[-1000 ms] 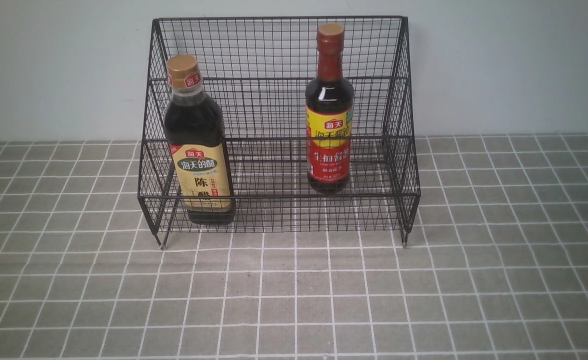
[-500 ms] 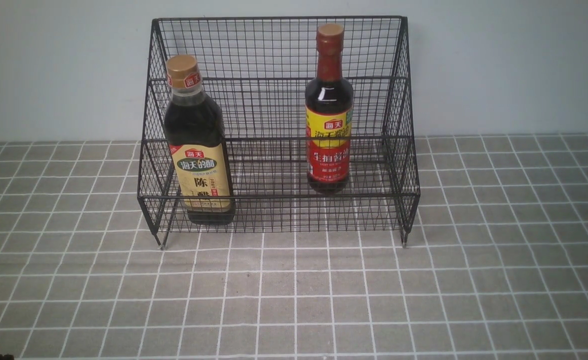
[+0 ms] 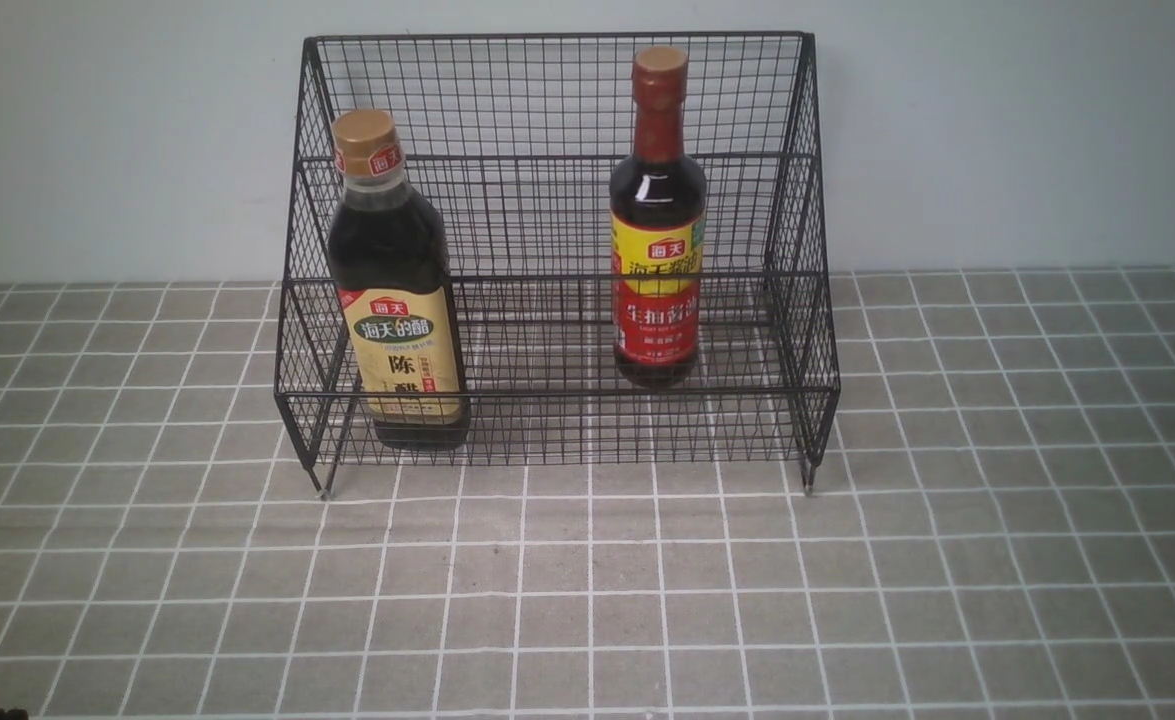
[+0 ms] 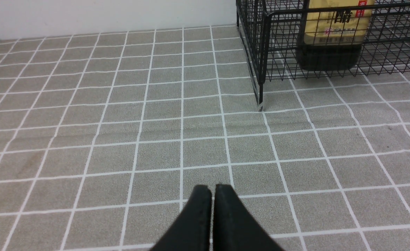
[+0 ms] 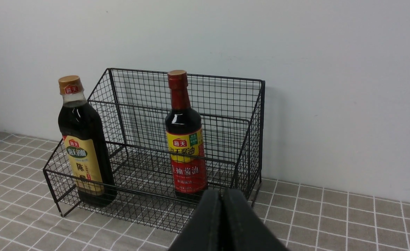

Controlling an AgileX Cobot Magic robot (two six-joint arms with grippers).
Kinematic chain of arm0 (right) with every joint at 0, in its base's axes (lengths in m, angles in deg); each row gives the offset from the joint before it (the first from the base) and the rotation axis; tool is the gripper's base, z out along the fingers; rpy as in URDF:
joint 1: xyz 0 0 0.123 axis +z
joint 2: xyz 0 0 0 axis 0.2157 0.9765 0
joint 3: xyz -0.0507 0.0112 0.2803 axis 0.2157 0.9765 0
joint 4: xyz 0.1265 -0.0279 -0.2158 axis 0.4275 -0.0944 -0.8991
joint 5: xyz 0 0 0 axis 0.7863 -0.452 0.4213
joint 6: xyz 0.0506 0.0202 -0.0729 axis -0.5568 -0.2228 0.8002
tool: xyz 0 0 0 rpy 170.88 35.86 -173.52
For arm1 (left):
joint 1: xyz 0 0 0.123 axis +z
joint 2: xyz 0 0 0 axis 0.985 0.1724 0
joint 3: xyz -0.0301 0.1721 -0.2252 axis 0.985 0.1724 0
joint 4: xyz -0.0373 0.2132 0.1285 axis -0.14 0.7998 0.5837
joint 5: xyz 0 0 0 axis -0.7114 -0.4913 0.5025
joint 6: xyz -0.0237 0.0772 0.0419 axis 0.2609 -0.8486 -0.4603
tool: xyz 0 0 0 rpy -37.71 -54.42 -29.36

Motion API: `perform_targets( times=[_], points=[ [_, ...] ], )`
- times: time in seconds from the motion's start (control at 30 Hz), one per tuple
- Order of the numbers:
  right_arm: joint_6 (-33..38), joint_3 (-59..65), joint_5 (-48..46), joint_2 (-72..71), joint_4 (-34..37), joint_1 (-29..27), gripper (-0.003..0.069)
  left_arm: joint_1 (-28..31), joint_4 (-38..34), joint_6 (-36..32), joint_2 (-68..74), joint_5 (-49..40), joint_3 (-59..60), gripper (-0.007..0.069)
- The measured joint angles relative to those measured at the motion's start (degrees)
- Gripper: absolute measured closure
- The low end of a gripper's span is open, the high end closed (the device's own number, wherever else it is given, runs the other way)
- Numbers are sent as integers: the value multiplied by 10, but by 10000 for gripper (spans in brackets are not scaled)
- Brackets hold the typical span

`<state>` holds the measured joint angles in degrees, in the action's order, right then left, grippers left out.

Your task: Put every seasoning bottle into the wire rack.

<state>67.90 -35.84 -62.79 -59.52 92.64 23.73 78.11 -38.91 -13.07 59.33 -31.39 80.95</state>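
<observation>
Both seasoning bottles stand upright inside the wire rack [image 3: 557, 250], so the placing looks done and the step in hand seems to be the arms' retreat; I judge that nothing more is called for than keeping both arms clear of the rack. The broad bottle [image 3: 399, 300], with gold cap and tan label, sits at the rack's front left corner, and the slimmer bottle [image 3: 657, 240], with red neck and yellow-and-red label, stands farther back toward the right, the two well apart. The left gripper [image 4: 213, 190] hangs over bare worktop [image 3: 587, 600] with its fingers pressed together and empty, and the right gripper [image 5: 221, 195], well short of the rack, likewise has its fingers together on nothing.
</observation>
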Motion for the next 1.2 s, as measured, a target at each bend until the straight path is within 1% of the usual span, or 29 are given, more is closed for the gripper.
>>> perform_targets(
  times=[0.6, 0.73, 0.83, 0.97, 1.0, 1.03, 1.13, 1.2],
  points=[
    [0, 0, -1, 0, 0, 0, 669, 0, 0, 0, 0, 0, 0, 631],
    [15, 3, 2, 0, -13, -1, 669, 0, 0, 0, 0, 0, 0, 631],
    [28, 31, 42, -8, -13, -17, 669, 0, 0, 0, 0, 0, 0, 631],
    [64, 111, 141, -24, -13, -73, 669, 0, 0, 0, 0, -1, 0, 631],
    [66, 122, 146, -26, -14, -79, 669, 0, 0, 0, 0, -1, 0, 631],
    [73, 155, 179, -29, -14, -94, 669, 0, 0, 0, 0, -1, 0, 631],
    [77, 222, 215, -39, -14, -107, 669, 0, 0, 0, 0, -1, 0, 631],
    [78, 294, 229, -57, -14, -108, 669, 0, 0, 0, 0, -1, 0, 631]
  ],
)
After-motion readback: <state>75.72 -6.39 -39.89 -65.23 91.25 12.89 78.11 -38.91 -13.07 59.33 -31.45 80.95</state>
